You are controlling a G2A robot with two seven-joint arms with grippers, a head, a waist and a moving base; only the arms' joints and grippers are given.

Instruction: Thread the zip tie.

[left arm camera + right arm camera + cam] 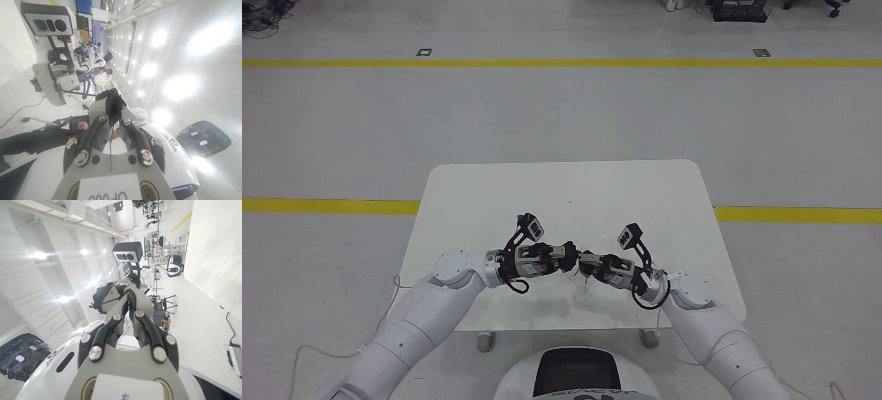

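Both arms meet above the front middle of the white table [642, 190], fingertips almost touching. The left gripper [567, 255] [113, 104] is shut on a thin black zip tie [111, 151], whose strap runs back from the fingers toward the wrist. The right gripper [589, 262] [130, 298] is shut too, pinching a thin black zip tie strap [109, 301] that sticks out sideways and ends in a small head. That strap crosses in front of the left gripper's dark fingers [102, 298]. In the top view a short piece of zip tie [585, 279] hangs under the two grippers.
The tabletop carries no other objects. Grey floor with yellow lines [562, 63] surrounds the table. A cable and a small grey box [233, 355] lie off to the right arm's side.
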